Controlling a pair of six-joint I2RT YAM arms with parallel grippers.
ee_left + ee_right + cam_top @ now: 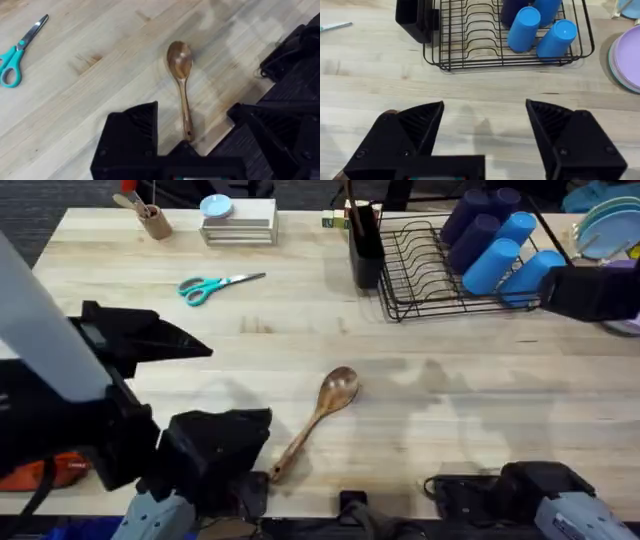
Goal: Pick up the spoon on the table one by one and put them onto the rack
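A brown wooden spoon (325,412) lies flat on the table (450,400) near the front middle, its bowl toward the rack and its handle end toward the front left. My left gripper (258,455) stands open well above the table. In the left wrist view the spoon (181,75) has its handle end between the left gripper's (200,137) two fingers, which are not touching it. The black wire rack (440,275) with its tall black utensil cup (365,242) stands at the back right. My right gripper (485,122) is open and empty, facing the rack (470,45) from the front.
Several blue cups (500,245) lie in the rack. Teal-handled scissors (215,285) lie at the back left, with a small tan cup (153,222) and a stack of white items (238,222) behind them. Plates (627,60) sit to the right of the rack.
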